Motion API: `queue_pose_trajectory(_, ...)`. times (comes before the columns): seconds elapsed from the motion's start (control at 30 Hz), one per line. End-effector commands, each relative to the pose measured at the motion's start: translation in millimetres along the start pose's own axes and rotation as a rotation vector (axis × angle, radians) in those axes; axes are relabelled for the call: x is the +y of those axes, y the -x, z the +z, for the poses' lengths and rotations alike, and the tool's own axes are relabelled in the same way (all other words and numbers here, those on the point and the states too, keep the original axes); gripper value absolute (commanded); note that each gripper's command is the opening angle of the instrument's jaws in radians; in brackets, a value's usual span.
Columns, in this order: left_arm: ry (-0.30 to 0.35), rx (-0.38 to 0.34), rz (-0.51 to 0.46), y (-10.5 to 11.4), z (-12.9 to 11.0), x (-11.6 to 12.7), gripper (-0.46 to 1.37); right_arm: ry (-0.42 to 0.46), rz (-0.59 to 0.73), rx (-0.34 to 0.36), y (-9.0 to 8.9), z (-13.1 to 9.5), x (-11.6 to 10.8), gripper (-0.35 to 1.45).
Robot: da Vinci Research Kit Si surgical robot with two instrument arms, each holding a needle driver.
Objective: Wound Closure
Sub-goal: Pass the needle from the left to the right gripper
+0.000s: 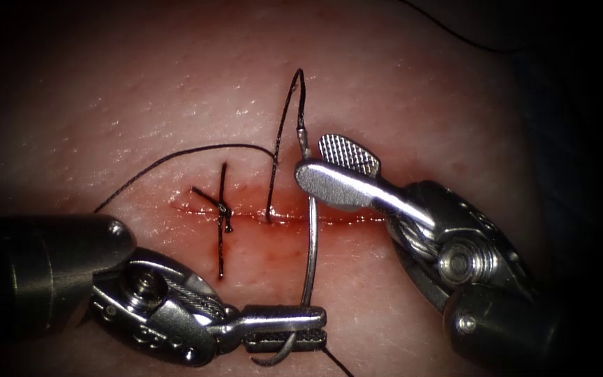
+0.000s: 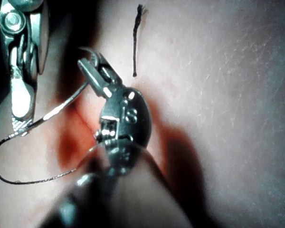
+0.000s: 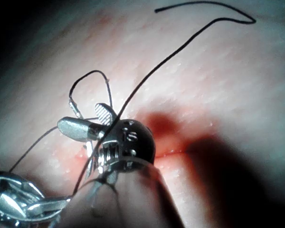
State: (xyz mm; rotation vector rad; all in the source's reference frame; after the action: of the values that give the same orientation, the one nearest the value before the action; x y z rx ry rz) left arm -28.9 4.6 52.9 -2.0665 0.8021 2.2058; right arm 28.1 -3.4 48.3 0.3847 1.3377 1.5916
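While the left tool (image 1: 294, 328) held the needle (image 1: 310, 258) near its pointed end, jaws clamped on it below the cut (image 1: 280, 215), the right tool (image 1: 329, 167) stood with its jaws wide apart around the needle's tail end, gripping nothing. The needle ran free above the tissue (image 1: 420, 91), crossing the cut right of its middle. Black thread (image 1: 284, 119) looped up from the needle's tail and went down into the cut. A tied knot (image 1: 225, 209) with cut ends sat farther left.
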Motion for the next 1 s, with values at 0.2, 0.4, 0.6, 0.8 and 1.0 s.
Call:
queue_pose_trajectory(0.2,0.003,0.000,0.007,-0.1,-0.1,-0.1,-0.35,-0.002,0.000,-0.003,0.0,-0.2,-0.2,1.17)
queue_pose_trajectory(0.4,0.002,0.000,0.029,0.0,0.1,-0.3,-0.35,0.012,-0.001,-0.026,-0.1,-0.2,-0.1,1.16)
queue_pose_trajectory(0.6,-0.002,0.001,0.055,0.2,0.3,-0.6,-0.35,0.032,-0.003,-0.056,-0.2,-0.2,-0.1,1.11)
queue_pose_trajectory(0.8,0.006,-0.002,0.094,0.8,0.2,-1.1,-0.35,0.044,-0.005,-0.076,-1.1,-0.2,-0.2,1.12)
queue_pose_trajectory(1.0,0.010,-0.004,0.152,1.2,0.1,-1.4,-0.35,0.047,-0.013,-0.108,-1.9,-0.1,-0.2,1.13)
